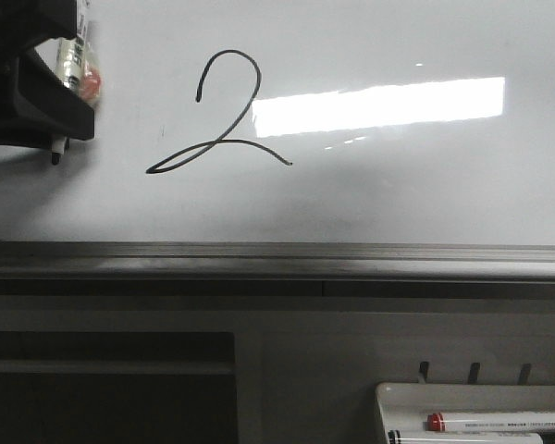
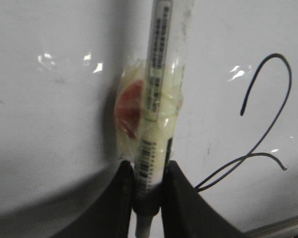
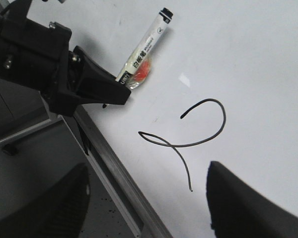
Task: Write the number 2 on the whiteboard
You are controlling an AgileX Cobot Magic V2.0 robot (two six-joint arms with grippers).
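Front view: the number 2 (image 1: 224,116) sits finished on the whiteboard (image 1: 425,194), right of my left gripper (image 1: 60,125).

Left wrist view: my fingers (image 2: 120,198) are clamped on the marker (image 2: 156,94), the 2 beside it.

Right wrist view: my right gripper (image 3: 149,198) is spread apart, empty, near the 2's tail.

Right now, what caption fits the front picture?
Left gripper holds a marker beside the number 2 on the whiteboard.

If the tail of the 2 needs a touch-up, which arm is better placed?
Left, probably: the left gripper is shut on the marker, beside the number 2 on the whiteboard. The right gripper is open, empty.
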